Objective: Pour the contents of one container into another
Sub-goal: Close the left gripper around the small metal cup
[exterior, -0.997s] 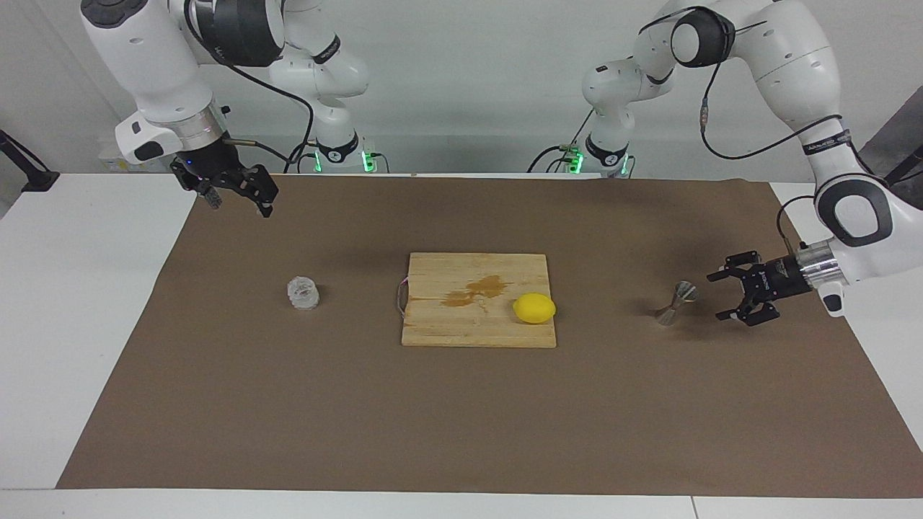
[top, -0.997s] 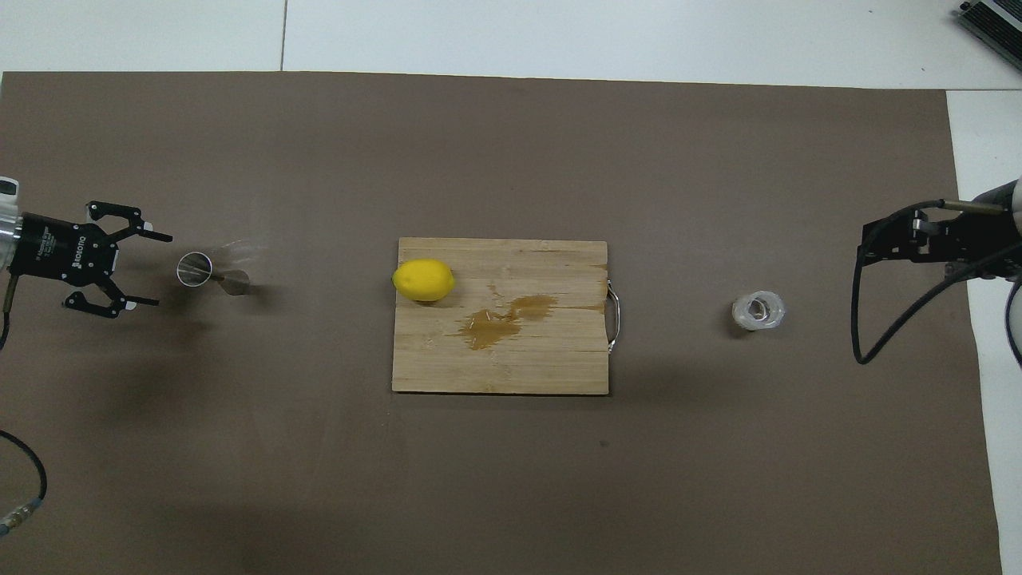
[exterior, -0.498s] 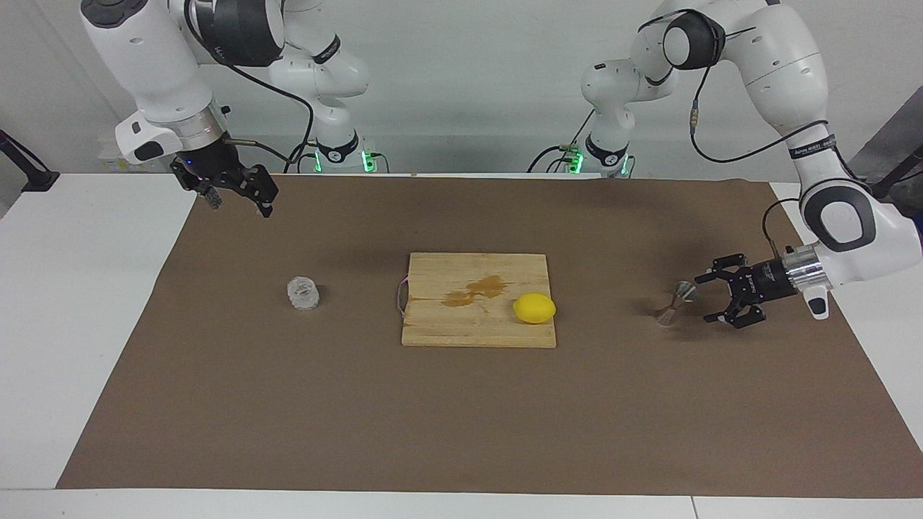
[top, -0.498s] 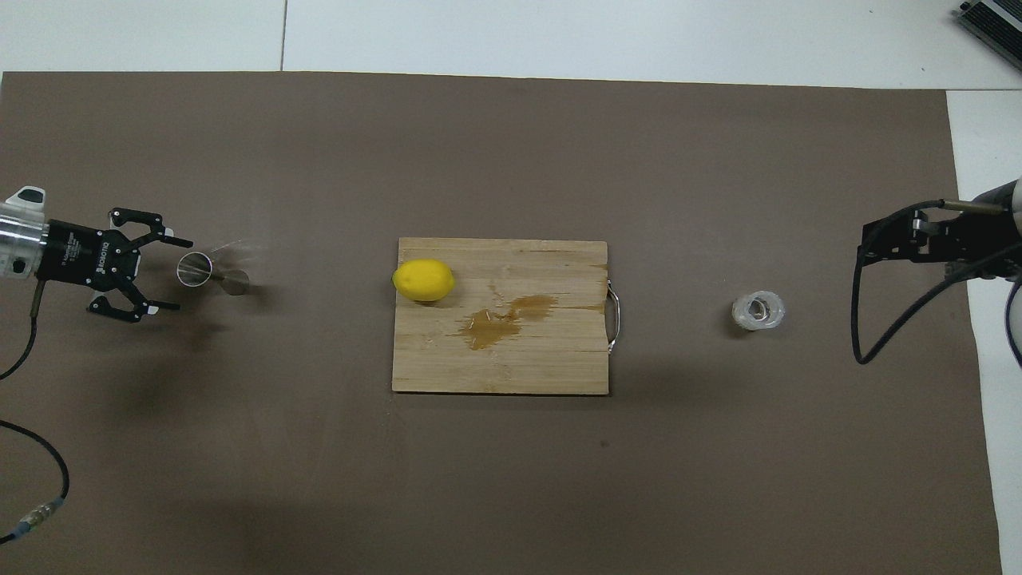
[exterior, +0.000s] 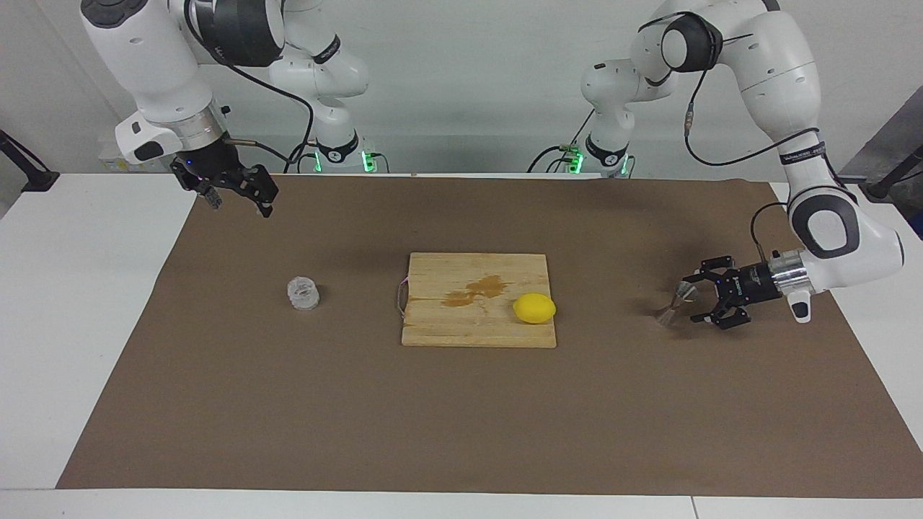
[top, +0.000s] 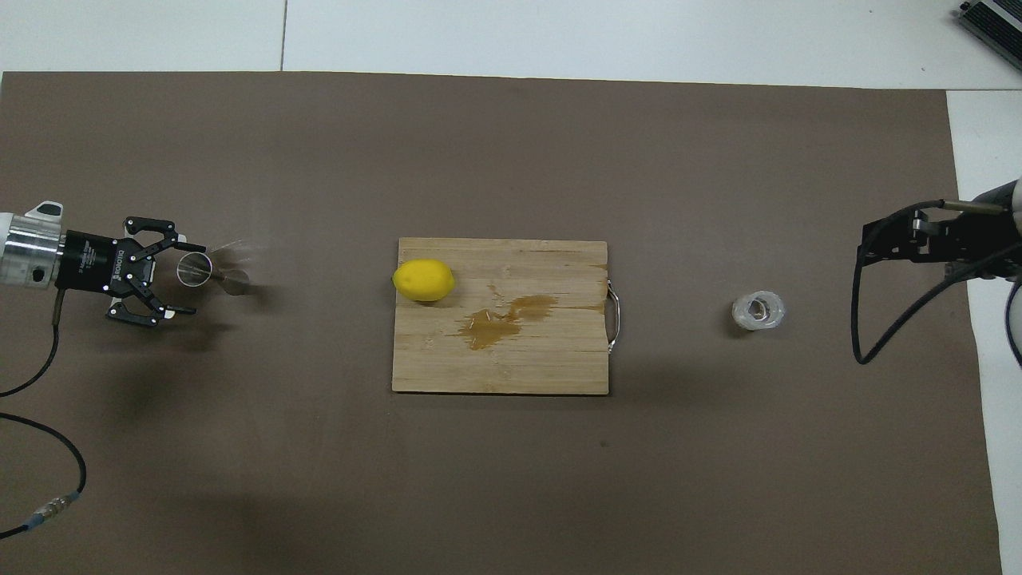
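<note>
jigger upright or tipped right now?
Upright. The jigger stands on its lower cone on the mat, and its round upper rim faces up in the overhead view. The left gripper is beside it, jaws open.

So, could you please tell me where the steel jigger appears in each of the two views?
Facing view: steel jigger at the picture's right, by the left gripper.
Overhead view: jigger at the picture's left.
Shared landmark: the lemon on the cutting board.

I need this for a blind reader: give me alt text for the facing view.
The left gripper, open, is at the small steel hourglass jigger, not yet gripping. A yellow lemon lies on a stained wooden cutting board; a ribbed clear glass cup stands beside it, and the right gripper waits, raised.
</note>
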